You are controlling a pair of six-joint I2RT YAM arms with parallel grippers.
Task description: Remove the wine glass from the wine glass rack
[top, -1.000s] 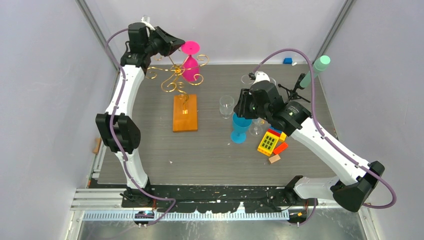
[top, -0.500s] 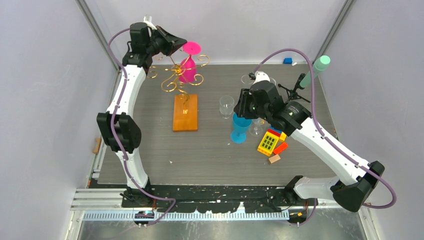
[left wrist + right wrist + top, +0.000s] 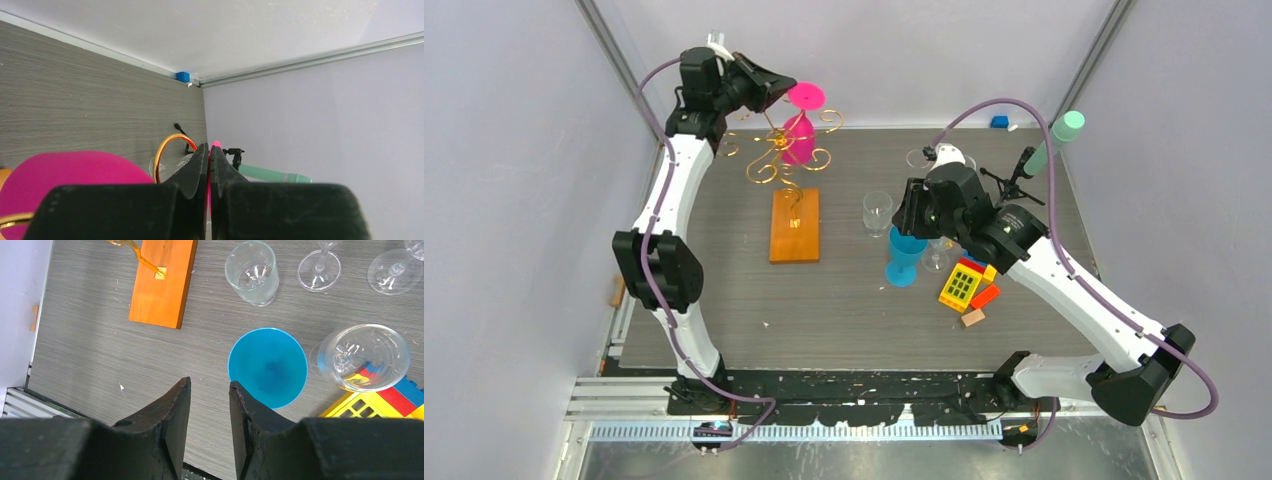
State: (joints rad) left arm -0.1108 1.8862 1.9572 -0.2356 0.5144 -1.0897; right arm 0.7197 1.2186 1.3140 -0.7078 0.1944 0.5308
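At the wine glass rack (image 3: pixel 792 205), left hand (image 3: pixel 780 91) pinches the wine glass (image 3: pixel 800 138).

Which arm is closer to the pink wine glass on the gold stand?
Left. The left end effector pinches the pink wine glass by its foot; the right end effector hangs apart, above the blue glass.

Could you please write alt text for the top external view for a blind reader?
The left gripper is shut on the foot of a pink wine glass hanging upside down on the gold wine glass rack. The right gripper hovers over a blue goblet, beside clear glasses.
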